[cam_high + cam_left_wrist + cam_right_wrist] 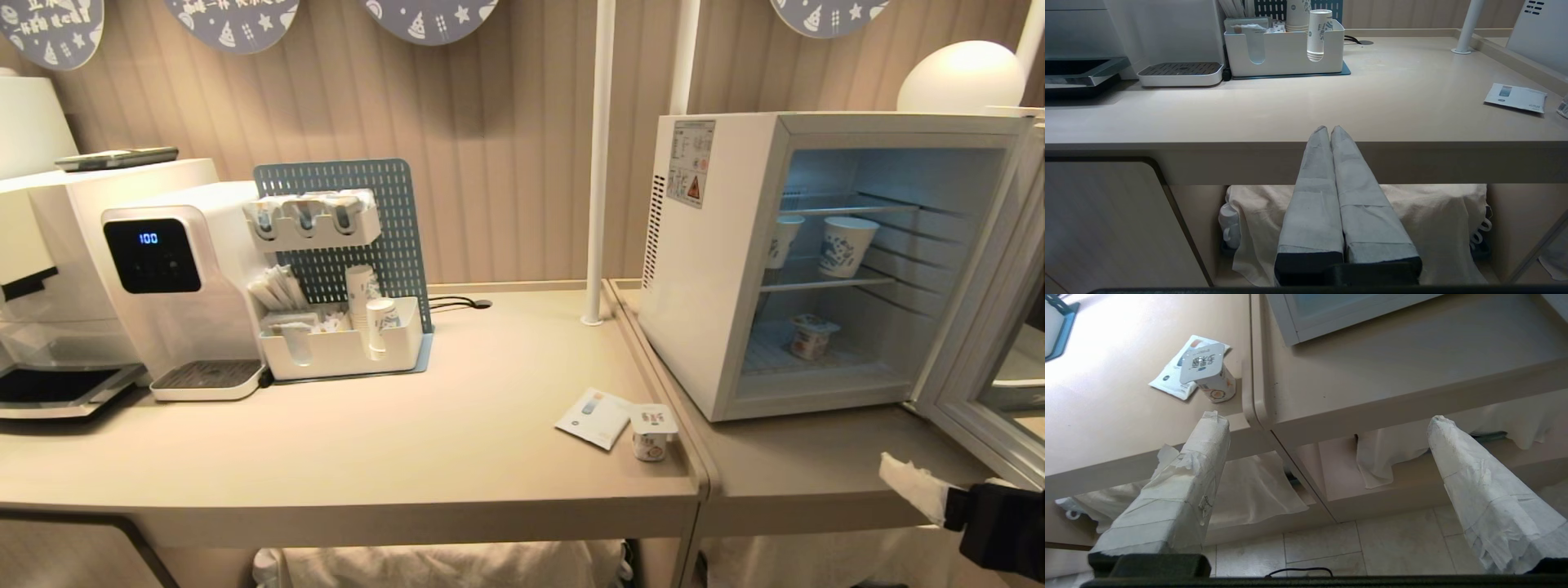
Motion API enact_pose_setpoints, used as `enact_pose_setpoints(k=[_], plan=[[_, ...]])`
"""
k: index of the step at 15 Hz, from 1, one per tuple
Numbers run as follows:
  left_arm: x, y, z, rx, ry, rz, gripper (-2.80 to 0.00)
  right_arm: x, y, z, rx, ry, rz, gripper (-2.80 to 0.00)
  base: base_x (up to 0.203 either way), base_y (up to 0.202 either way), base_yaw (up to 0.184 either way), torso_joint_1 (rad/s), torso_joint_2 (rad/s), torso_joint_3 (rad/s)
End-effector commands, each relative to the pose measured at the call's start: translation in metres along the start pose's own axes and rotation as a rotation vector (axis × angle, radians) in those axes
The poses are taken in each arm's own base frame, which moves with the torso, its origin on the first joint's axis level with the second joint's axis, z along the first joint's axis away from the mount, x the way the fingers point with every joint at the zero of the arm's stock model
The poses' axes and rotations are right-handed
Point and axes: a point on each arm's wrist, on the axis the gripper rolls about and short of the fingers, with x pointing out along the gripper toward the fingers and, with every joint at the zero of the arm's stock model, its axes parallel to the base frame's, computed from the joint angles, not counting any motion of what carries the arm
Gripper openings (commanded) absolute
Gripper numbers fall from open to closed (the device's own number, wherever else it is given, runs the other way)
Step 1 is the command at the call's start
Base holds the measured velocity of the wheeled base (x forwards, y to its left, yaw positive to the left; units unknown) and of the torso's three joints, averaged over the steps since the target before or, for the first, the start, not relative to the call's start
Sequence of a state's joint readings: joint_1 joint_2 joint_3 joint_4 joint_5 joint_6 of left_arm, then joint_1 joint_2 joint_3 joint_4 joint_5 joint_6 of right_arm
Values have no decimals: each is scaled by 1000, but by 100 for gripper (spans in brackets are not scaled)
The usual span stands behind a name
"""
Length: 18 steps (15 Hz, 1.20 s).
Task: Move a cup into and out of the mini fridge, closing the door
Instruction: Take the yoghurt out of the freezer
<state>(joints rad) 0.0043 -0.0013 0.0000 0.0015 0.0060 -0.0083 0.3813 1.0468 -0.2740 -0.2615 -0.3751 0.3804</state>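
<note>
Mini fridge [710,269]: white, boxy, standing on the right-hand worktop [800,457] near its back edge, open front turned toward the front right corner. Door [992,351]: swung wide to the right, hanging out past the right edge of the view, its glass panel seen edge-on and slanting. Interior: wire shelves; one patterned paper cup [847,245] upright on the middle shelf, mouth up, long axis vertical, with a second cup [784,240] behind it against the left wall; one small foil-lidded yogurt pot [812,336] upright on the fridge floor. Left-hand worktop [326,457]: a second yogurt pot [652,432] upright at the front right corner, just beside the seam between the two worktops, touching or overlapping a flat white sachet [596,417] lying to its left. Back left: water dispenser [175,286] with black screen, then a white organiser [343,347] holding stacked paper cups before a blue pegboard [351,220]. Right gripper [1327,420]: paper-wrapped fingers spread wide, holding nothing, low before the front edge of the right-hand worktop, near its right end. Left gripper [1329,130]: wrapped fingers pressed together, empty, parked just below the front edge of the left-hand worktop.
</note>
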Motion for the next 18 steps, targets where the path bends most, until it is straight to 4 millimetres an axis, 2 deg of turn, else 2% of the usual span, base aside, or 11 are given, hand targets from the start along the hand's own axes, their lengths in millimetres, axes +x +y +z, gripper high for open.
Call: enact_pose_setpoints(k=[1, 11, 12, 13, 18], plan=[[0, 0, 0, -1, 3, 1, -280, 0, -1, -1, 3, 1, 5, 0, 0, 0, 0, 0, 0, 0], [0, 0, 0, 0, 3, 1, -280, -2, -2, -5, 23, 14, 38, 0, 0, 0, 0, 0, 0, 0], [0, 0, 0, 1, 3, 0, -280, -2, -3, -8, 19, 20, 43, -107, 0, 0, 0, 0, 0, 0], [0, 0, 0, 1, 3, 0, -280, -3, -3, -8, 20, 21, 46, -280, 0, 0, 0, 0, 0, 0], [0, 0, 0, 1, 3, 0, -280, -3, -4, -11, 21, 28, 45, -280, 0, 0, 0, 0, 0, 0]])
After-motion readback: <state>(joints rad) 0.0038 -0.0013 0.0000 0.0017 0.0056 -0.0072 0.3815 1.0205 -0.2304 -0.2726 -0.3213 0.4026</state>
